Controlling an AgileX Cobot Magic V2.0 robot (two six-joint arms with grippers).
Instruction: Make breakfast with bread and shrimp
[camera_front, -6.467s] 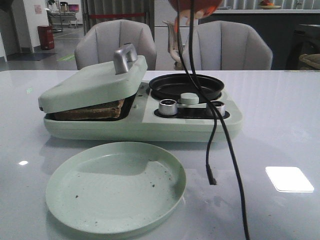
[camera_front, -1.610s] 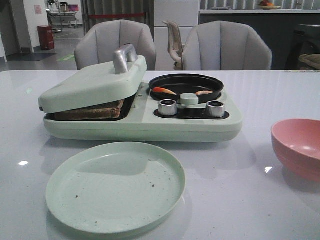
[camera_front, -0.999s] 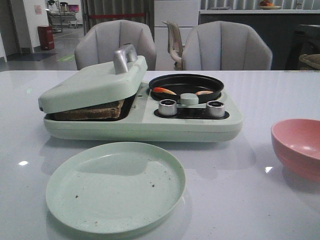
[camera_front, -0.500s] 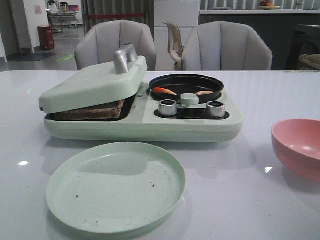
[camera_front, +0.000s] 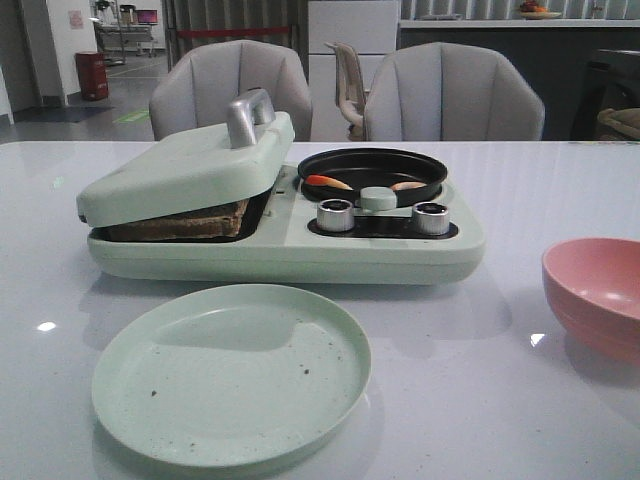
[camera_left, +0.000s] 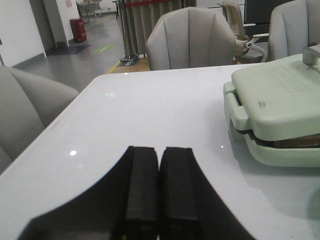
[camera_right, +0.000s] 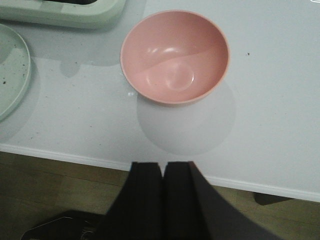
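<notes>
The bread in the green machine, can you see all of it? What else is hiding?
- The bread: front view shows only a brown edge; the lid covers the rest, so the slice count is unclear.
- The shrimp: the pan rim may hide more.
- Pink bowl: cut off by the front view's right edge.
- Both grippers: absent from the front view.

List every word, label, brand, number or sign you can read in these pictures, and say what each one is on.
No text can be read in any view.
Embossed marking on the lid of the green breakfast maker: too faint to read.
Poster on the back wall: too small and blurred to read.
Knobs: no readable markings.
Green plate and pink bowl: no text.
</notes>
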